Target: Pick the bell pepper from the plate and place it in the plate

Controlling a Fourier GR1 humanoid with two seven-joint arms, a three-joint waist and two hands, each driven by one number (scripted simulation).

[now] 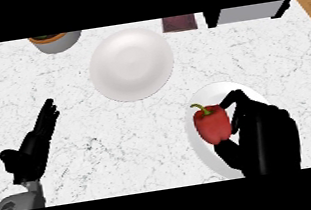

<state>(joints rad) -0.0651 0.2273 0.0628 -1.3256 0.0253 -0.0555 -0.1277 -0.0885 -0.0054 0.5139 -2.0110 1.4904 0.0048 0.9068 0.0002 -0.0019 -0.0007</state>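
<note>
Head view, looking steeply down. A white marble tabletop (119, 142) with fine grey veining fills the field, with strips of brown wood showing past its far corners.

A large round white plate (131, 64) lies bare at centre rear. A second round white plate (213, 93) lies near the front right, well apart from the first and partly covered by the black right hand (264, 136).

The right hand enters from the lower edge, and its fingers and thumb are curled round the right side of the pepper, above and below. The black left hand (34, 145) rests at the front left, released, with its fingers straight and pointing away from the robot, holding nothing.

The glossy red bell pepper (212, 124) is on the left part of the front-right plate. It is blocky and slightly tapered, standing taller than wide in this view. A short curved green stem rises from its upper left shoulder.

Along the rear edge, partly cut off, are a round grey pot (56, 42) at left, a dark maroon block (178, 22) at centre, and a pale grey box with black sides (249, 12) at right.
</note>
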